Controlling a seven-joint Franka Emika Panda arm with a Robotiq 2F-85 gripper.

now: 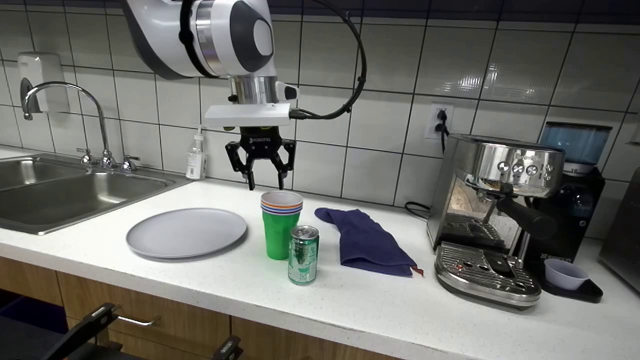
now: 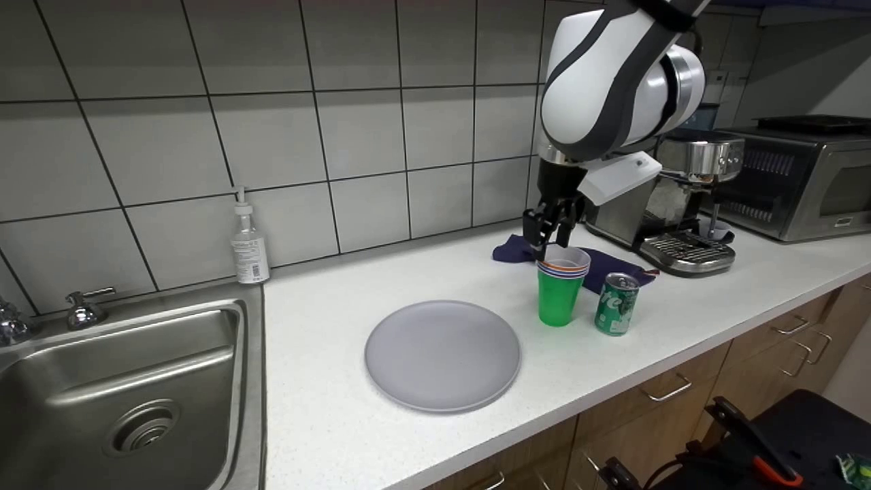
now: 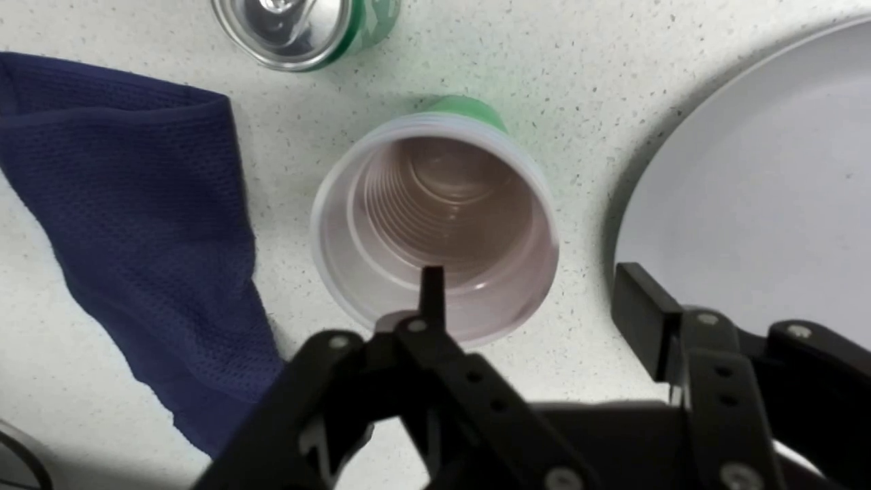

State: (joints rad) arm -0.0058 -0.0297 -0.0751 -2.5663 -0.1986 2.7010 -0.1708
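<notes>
In an exterior view, L to R: sink [image 1: 95, 192], pump bottle [image 1: 196, 161] just beside it, grey plate [image 1: 187, 232] flat on the counter [image 1: 225, 275]. Gripper [image 1: 266, 182] next, just above the stacked cups [image 1: 280, 231]: fingers spread, nothing gripped. Can't tell if a fingertip touches the top cup. Cups upright, between plate and navy towel [image 1: 367, 245], apart from both; outer one green. Green can [image 1: 303, 257] upright near the cups, gap visible in the wrist view. Towel lies rumpled right of the can, then espresso machine [image 1: 480, 200]
</notes>
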